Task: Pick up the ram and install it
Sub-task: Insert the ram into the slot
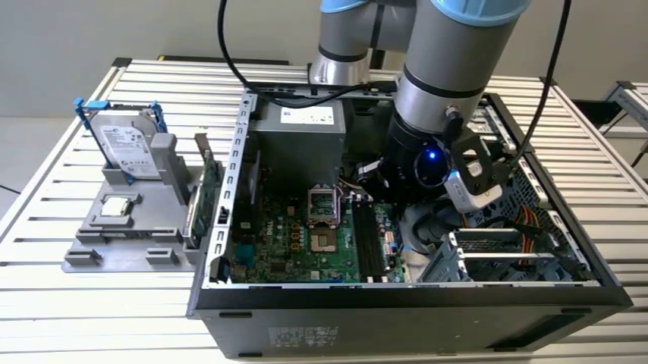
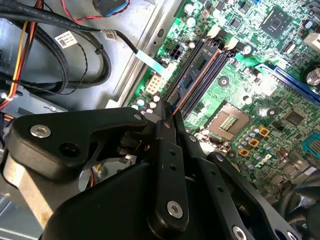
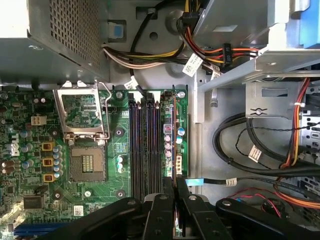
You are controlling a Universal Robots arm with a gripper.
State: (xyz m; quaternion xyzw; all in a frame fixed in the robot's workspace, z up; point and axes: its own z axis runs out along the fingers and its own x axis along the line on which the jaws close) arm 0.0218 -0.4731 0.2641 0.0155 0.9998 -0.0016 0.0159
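The fingers [image 3: 161, 212] pinch the middle of the ram [image 3: 174, 140], which stands on edge in line with the outermost memory slot; in the exterior view the slot bank [image 1: 365, 239] lies about four o'clock from the CPU socket [image 1: 322, 203]. Seating it well likely means keeping the stick square to the slot and pressing straight down, evenly

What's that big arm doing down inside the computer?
It is fitting a memory stick. The gripper is shut on the ram, holding it edge-down over the row of memory slots on the green motherboard, beside the empty processor socket. On a grey stand outside the case, a hard drive waits.
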